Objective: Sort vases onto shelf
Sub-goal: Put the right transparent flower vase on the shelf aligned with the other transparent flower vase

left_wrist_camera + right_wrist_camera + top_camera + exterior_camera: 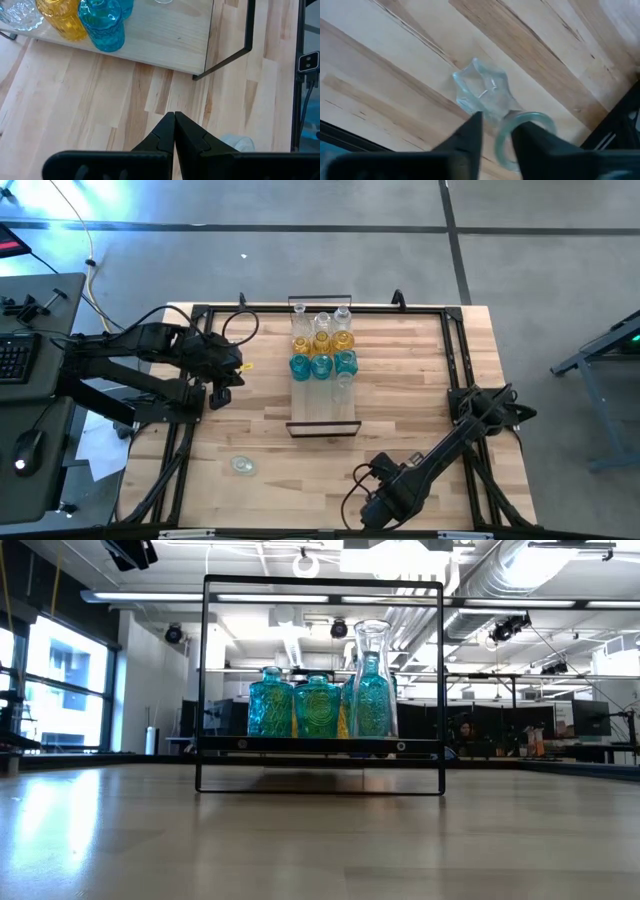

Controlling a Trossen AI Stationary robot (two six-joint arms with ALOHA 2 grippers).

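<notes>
Fingers on my left gripper (174, 131) are clenched, empty, shelf (165, 45) beyond their tips. Right fingers (495, 137) are closing around a clear vase (487, 95) standing between them on the worktop (395, 75); I judge grasping underway, lifting next.

On the shelf (322, 420) I count three teal vases (321, 366), three amber vases (321, 341), perhaps four clear vases (343, 313); two more clear ones are on the table (420, 400).

1. A light-wood surface (250, 420) fills the middle of the high view.
2. A keyboard (12, 356) and mouse (27, 446) sit at the left edge.
3. Grey floor (540, 260) lies across the top.
</notes>
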